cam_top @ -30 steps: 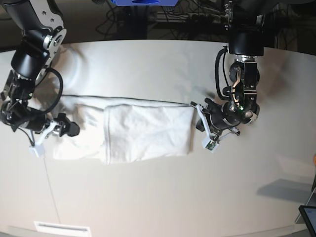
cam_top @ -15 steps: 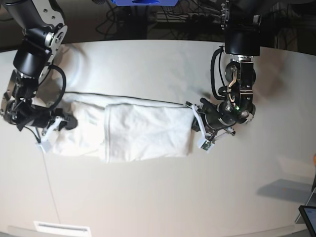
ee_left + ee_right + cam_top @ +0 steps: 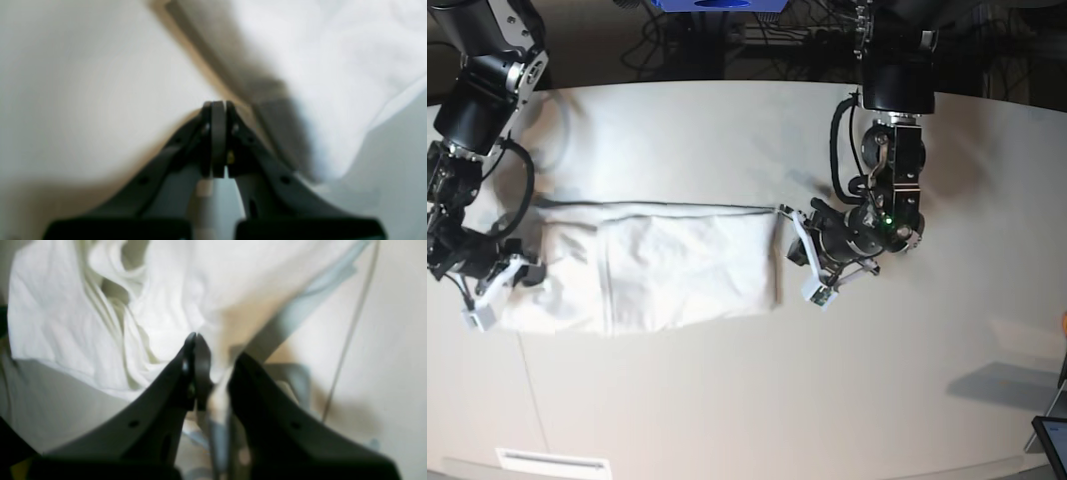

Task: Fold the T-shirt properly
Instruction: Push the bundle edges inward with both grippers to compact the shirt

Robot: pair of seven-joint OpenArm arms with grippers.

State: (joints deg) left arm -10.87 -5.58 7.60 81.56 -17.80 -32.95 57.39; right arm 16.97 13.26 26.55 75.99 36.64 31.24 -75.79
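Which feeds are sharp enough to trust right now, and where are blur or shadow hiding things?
Base view: sharp, evenly lit, the T-shirt clear. Left wrist view: soft throughout, a dark shadow beside the left gripper. Right wrist view: blurred cloth, the right gripper dark against it.

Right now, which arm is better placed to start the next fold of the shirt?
Probably the right. The right gripper is shut on the shirt at its end, with cloth bunched between its fingers. The left gripper is shut beside the other end, holding nothing.
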